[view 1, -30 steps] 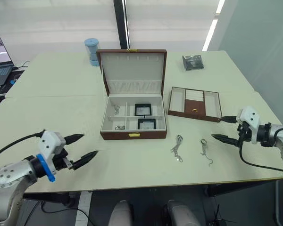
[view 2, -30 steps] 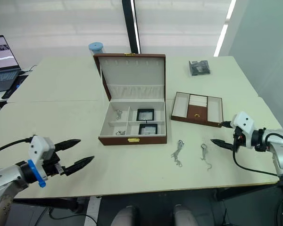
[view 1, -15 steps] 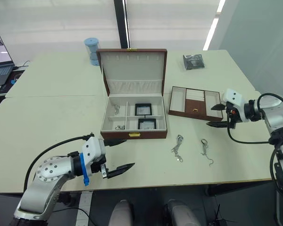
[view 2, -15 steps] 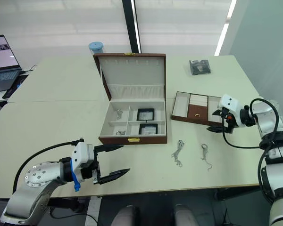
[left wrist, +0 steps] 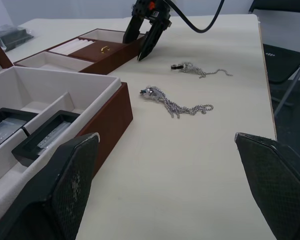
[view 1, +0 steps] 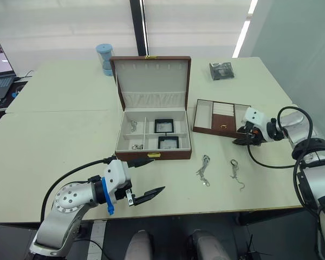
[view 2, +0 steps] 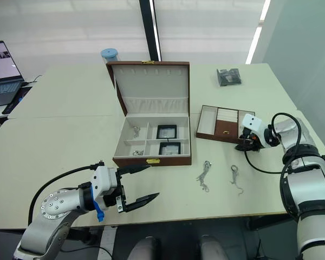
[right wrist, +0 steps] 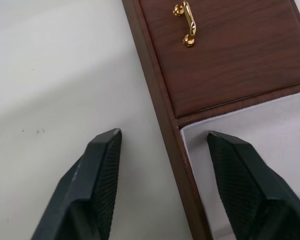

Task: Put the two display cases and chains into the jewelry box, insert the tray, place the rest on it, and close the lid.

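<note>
At the tray (view 1: 223, 122), the right gripper (right wrist: 162, 165) stood spread astride its front wall, a straddle the right wrist view showed and the head views hid.

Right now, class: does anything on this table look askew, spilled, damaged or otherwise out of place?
Nothing is damaged or spilled. The tray sits slightly skewed beside the jewelry box, and two chains lie loose on the table. The right gripper straddles the tray's front wall.
</note>
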`<state>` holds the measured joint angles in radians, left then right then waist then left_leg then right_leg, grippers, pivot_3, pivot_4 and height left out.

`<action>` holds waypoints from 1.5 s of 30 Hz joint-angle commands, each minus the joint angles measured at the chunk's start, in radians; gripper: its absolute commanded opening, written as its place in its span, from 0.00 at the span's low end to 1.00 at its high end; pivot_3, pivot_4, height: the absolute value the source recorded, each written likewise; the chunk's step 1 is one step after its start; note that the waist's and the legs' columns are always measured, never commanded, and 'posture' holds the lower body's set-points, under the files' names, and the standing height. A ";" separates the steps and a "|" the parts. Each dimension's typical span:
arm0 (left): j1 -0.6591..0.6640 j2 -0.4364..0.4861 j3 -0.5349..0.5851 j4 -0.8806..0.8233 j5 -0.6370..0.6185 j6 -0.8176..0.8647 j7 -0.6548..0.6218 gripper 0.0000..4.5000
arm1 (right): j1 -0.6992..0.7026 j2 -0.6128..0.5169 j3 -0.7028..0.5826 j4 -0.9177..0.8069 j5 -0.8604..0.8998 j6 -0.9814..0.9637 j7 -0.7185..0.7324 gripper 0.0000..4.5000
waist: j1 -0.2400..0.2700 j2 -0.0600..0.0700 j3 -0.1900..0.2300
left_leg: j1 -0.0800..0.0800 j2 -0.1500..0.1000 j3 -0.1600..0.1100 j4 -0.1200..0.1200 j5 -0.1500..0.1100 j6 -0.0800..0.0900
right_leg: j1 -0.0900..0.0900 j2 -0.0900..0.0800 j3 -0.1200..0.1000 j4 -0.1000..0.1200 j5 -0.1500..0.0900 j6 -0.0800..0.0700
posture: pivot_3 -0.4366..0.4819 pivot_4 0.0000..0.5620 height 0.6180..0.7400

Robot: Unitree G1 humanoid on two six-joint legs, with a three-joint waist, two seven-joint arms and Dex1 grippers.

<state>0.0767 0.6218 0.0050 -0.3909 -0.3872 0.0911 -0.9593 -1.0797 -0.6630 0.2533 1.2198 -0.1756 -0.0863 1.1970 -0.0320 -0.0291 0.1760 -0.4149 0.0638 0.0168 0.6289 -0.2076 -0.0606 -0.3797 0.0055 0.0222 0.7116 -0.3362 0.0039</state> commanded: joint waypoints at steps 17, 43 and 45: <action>-0.001 -0.011 0.006 -0.002 0.007 -0.049 0.023 1.00 | -0.038 -0.009 -0.018 0.015 -0.022 0.031 0.045 0.00 | 0.000 0.000 0.000 | 0.000 0.000 0.000 0.000 0.000 0.000 | 0.000 0.000 0.000 0.000 0.000 0.000 | 0.48 0.27 1.00; 0.097 -0.090 0.044 0.019 -0.018 -0.118 0.082 1.00 | 0.520 -0.376 -0.207 -1.261 0.264 0.628 0.215 0.00 | -0.002 0.006 0.003 | 0.001 -0.001 -0.004 0.001 0.000 0.000 | 0.000 0.001 0.000 0.001 0.000 0.000 | 0.48 0.27 1.00; 0.111 -0.093 0.058 0.024 -0.017 -0.126 0.094 1.00 | 0.531 -0.387 -0.198 -1.323 0.274 0.650 0.203 0.00 | -0.002 0.006 0.003 | 0.001 -0.001 -0.005 0.001 0.000 0.000 | 0.000 0.002 0.000 0.001 0.000 0.000 | 0.48 0.27 1.00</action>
<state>0.1815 0.5327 0.0392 -0.3537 -0.3928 -0.0118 -0.8774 -0.5403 -1.0245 0.0930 -0.0326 0.0741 0.5433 1.4130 -0.0339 -0.0229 0.1791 -0.4143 0.0628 0.0113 0.6295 -0.2076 -0.0605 -0.3794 0.0080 0.0217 0.7123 -0.3362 0.0041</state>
